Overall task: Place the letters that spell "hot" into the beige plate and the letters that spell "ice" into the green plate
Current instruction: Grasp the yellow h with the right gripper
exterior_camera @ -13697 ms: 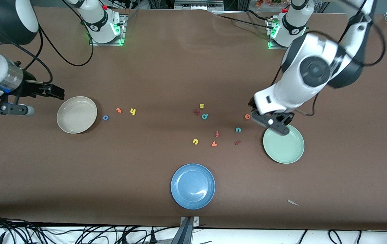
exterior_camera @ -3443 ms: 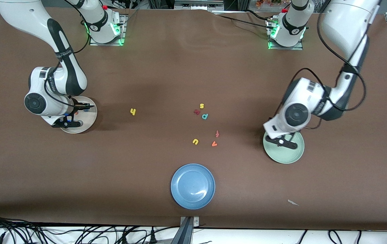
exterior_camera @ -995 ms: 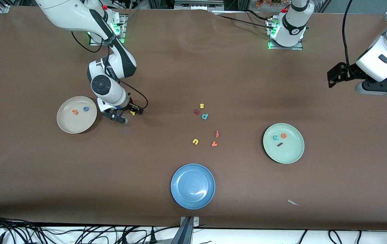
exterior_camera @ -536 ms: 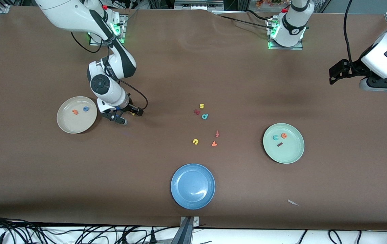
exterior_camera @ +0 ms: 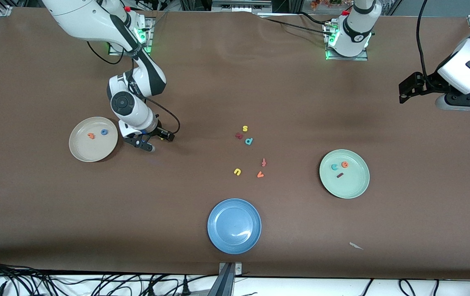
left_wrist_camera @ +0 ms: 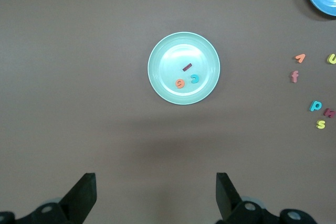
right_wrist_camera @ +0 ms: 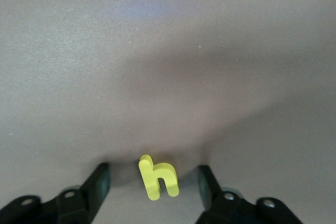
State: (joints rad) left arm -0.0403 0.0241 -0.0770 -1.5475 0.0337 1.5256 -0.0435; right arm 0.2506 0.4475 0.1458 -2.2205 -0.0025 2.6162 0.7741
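The yellow h [right_wrist_camera: 157, 177] lies on the table beside the beige plate [exterior_camera: 82, 151], toward the table's middle. My right gripper [exterior_camera: 162, 137] is down at the table, open, one finger on each side of the h [exterior_camera: 161, 137] with a gap on both sides. The orange t [exterior_camera: 91, 135] and blue o [exterior_camera: 104, 132] lie in the beige plate. In the green plate [exterior_camera: 354, 187] lie the teal c [exterior_camera: 334, 167], orange e [exterior_camera: 345, 164] and dark red i [exterior_camera: 340, 175]. My left gripper [exterior_camera: 403, 88] waits high at its end of the table, open and empty.
A blue plate [exterior_camera: 234, 242] sits near the front edge. Loose letters lie mid-table: yellow s [exterior_camera: 245, 128], a dark red one [exterior_camera: 239, 135], teal d [exterior_camera: 248, 141], red-orange f [exterior_camera: 264, 162], yellow u [exterior_camera: 237, 172], orange v [exterior_camera: 260, 174]. A paper scrap [exterior_camera: 356, 246] lies near the front.
The right gripper's fingers have drawn closer around the yellow h without moving off it. The left arm has lifted away from the green plate. Earlier on, the other letters went into both plates.
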